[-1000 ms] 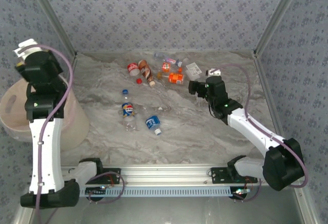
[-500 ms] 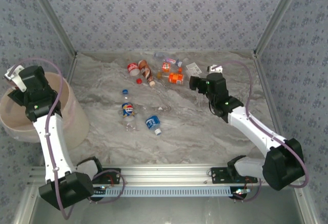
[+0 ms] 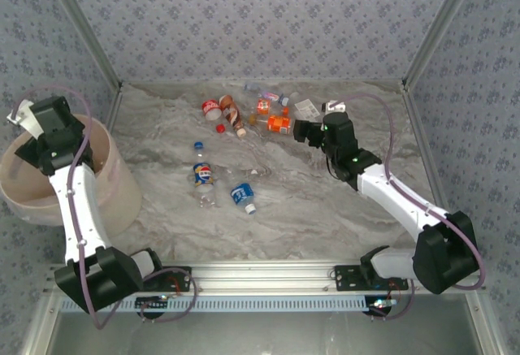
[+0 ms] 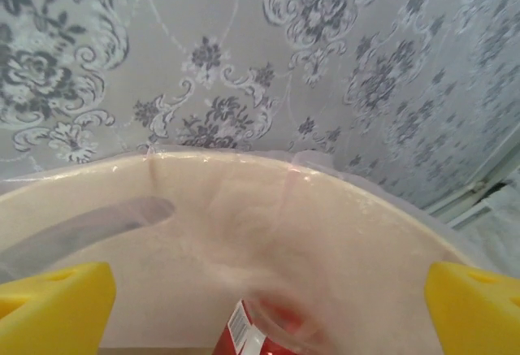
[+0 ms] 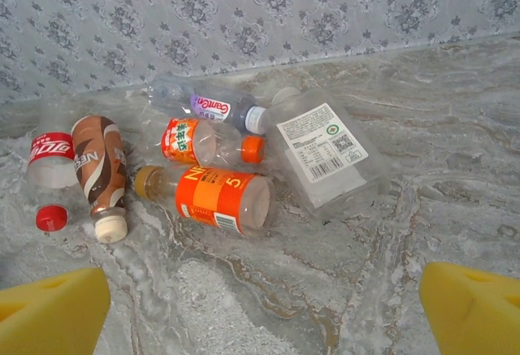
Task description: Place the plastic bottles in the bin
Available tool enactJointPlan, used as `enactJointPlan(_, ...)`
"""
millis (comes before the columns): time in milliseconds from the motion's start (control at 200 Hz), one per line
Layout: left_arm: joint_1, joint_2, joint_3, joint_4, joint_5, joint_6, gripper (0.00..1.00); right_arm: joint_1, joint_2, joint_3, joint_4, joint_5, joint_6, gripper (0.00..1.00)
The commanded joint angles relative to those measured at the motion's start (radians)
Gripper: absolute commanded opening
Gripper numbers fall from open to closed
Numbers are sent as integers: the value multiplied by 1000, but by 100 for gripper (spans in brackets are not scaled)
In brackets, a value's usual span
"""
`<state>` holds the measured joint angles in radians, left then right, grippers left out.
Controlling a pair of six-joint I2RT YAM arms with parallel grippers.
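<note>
Left pincer (image 4: 264, 310) spread wide, tipped over bin (image 4: 341, 233) so drop lands inside smooth pinkish tub. Red-label bottle (image 4: 244, 335) below it, inside wall, clear of fingers.

Right pincer (image 5: 264, 306) spread above marbled bench (image 5: 455, 209), facing cluster, likely picking next grab: orange-label bottle (image 5: 218, 199), brown bottle (image 5: 97, 168), flat clear flask (image 5: 321, 156). Thin crinkled plastic, rounded, probably slippery.

Blue-label bottle (image 3: 242, 194) lies mid-bench.
</note>
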<state>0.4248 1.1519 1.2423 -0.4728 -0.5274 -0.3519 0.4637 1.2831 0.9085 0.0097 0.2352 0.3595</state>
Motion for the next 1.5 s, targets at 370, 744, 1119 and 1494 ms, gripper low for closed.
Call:
enactJointPlan(370, -122, -51, 108, -163, 221, -197, 98, 7, 38, 37, -16, -12, 31, 100)
enactJointPlan(744, -629, -1, 124, -137, 148, -252, 98, 24, 13, -50, 107, 52, 84, 100)
enactJointPlan(1119, -895, 173, 68, -183, 281, -322, 98, 34, -54, -139, 193, 16, 51, 100)
enactJointPlan(1494, -867, 257, -77, -303, 527, -261, 98, 18, -100, -192, 214, -3, 58, 100)
